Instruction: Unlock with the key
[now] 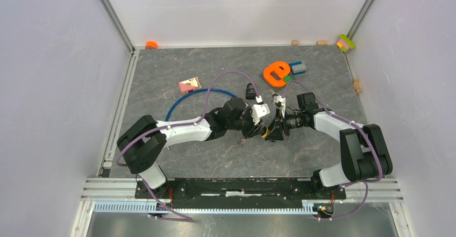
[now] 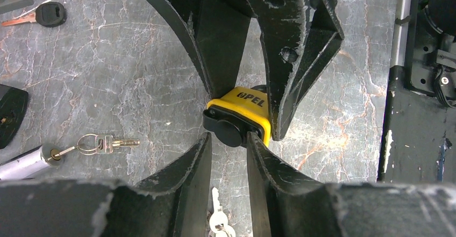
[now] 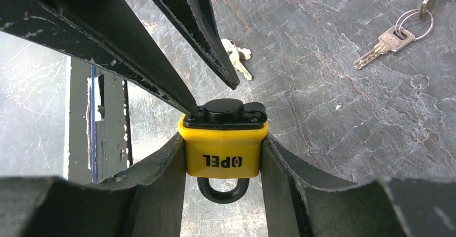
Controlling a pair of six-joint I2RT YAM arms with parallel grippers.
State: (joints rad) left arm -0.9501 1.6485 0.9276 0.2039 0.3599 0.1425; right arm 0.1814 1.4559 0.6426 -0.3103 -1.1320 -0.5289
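A yellow padlock [image 3: 223,151] marked OPEL, with a black shackle [image 3: 223,191], hangs above the table with my right gripper [image 3: 223,140] shut on its two narrow sides. Its black round cap [image 2: 229,128] faces my left gripper [image 2: 229,136], whose fingertips [image 2: 207,140] stand open close on either side of the cap with a thin gap showing. A silver key on a ring [image 2: 105,143] lies on the table to the left. Another silver key [image 2: 218,221] lies under the left gripper. In the top view both grippers meet at the padlock [image 1: 267,133] mid-table.
A black-headed key [image 2: 45,15] lies farther back. A grey cylinder [image 2: 24,162] joins the ringed key. An orange letter [image 1: 277,73], a blue brick [image 1: 298,67], a pink block [image 1: 189,85] and a blue cable [image 1: 188,100] lie farther back.
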